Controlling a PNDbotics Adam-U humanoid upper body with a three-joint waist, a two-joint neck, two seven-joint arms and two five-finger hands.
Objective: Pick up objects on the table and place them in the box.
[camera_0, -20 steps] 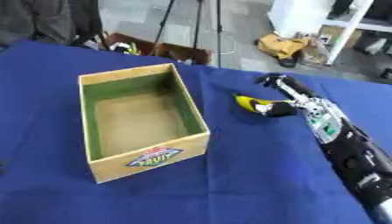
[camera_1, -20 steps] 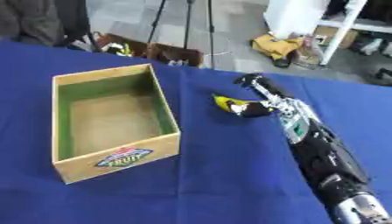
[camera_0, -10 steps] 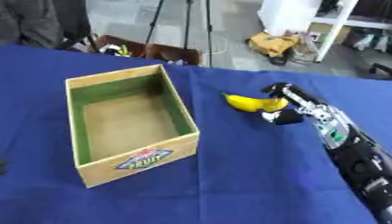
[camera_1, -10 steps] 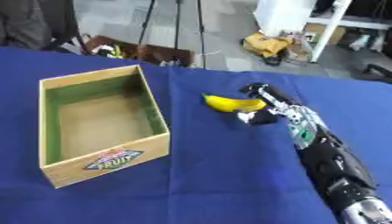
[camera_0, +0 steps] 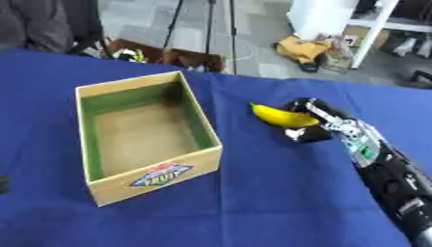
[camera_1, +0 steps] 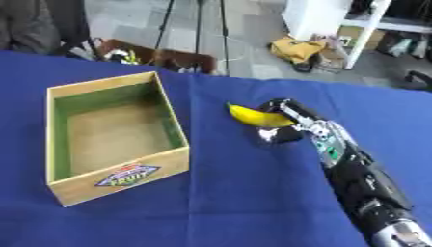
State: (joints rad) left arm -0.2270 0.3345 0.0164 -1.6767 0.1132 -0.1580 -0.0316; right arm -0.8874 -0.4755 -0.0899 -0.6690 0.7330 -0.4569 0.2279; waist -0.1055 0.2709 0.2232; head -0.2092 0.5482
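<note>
A yellow banana (camera_0: 279, 116) lies on the blue table (camera_0: 253, 193), right of the box. My right hand (camera_0: 309, 121) is not yet shut on it, fingers curled over its right end and thumb below. The arm runs down to the lower right corner. The wooden box (camera_0: 145, 135), green inside with a fruit label on its front wall, stands left of centre and holds nothing visible. A small dark part at the far left edge (camera_0: 3, 184) may be my left hand; its fingers do not show.
Beyond the table's far edge lie a tripod (camera_0: 207, 24), cardboard boxes (camera_0: 160, 55) and a white shelf (camera_0: 354, 24) on the floor. Blue cloth stretches between the box and the banana, and along the front.
The right hand and the banana are in about the same place relative to the box. The camera has moved, so the whole picture has shifted.
</note>
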